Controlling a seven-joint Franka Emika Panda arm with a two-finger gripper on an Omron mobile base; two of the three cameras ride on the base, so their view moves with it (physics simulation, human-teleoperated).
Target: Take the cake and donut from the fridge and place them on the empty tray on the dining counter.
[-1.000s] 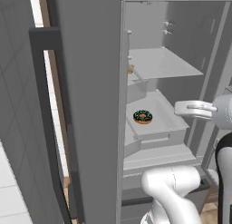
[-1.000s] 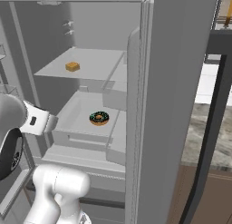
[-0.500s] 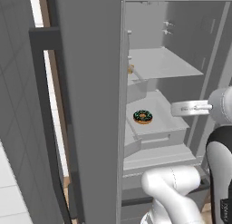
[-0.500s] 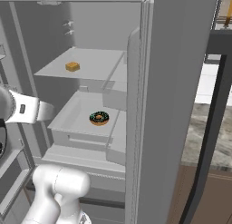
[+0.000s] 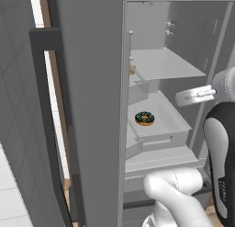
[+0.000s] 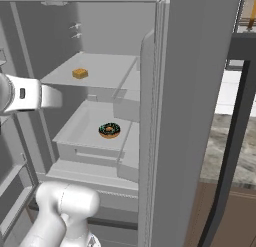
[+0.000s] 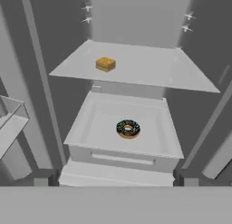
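Hand view is showing the donut (image 7: pixel 128 128) lying flat in the pale drawer (image 7: pixel 90 148) of the fridge (image 7: pixel 136 14), a little right of the drawer's middle and apart from its walls; the cake (image 7: pixel 105 64) is sitting on the shelf (image 7: pixel 149 69) above, toward the left and near the front edge, well apart from the donut; both are resting untouched with the fridge standing open. Right base view is giving the same layout, cake (image 6: pixel 80 73) above and donut (image 6: pixel 109 130) below; left base view is catching the donut (image 5: pixel 144 118) in its drawer. The hand is hanging outside the compartment, released and holding nothing, facing both items.

Judging from this, the step in hand is the first reach; the cake looks the target, the hand rising toward its shelf. A good approach would be coming in over the shelf's front edge, then lowering with the fingers straddling the cake across its width; clipping the shelf edge is the likely risk, so a steady, centred entry is advisable.
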